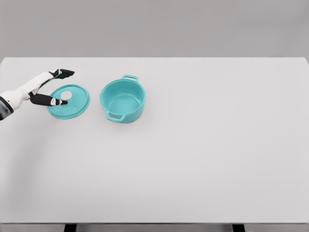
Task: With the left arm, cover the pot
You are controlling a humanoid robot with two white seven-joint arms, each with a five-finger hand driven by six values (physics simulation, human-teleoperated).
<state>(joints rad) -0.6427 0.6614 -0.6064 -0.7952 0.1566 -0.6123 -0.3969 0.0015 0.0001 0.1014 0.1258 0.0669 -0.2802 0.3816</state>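
From the head view, the only one I have, I see the pot [122, 100] standing upright on the white surface [203, 159], left of the middle and toward the far side. It is teal, with two small handles, one at the far rim and one at the near rim, and its mouth is uncovered; I can look straight down into it, and it seems to hold nothing.

Just beside it, on its left, lies the lid [69, 101], flat on the surface, in the same teal with a pale round knob at its centre. Lid and pot are close but apart, with a narrow strip of surface showing between them.

My left hand [53, 88] comes in from the left edge and sits over the lid's left side. The fingers are spread wide: one dark-tipped finger points out past the lid's far edge, another reaches in low toward the knob, its tip just beside it. Nothing is gripped; whether that lower tip touches the lid I cannot tell. The right arm does not show at all.

By my reckoning the task is barely begun. The reach to the lid looks about done; closing on the knob, lifting, carrying the lid to the right and setting it down on the rim are all left.
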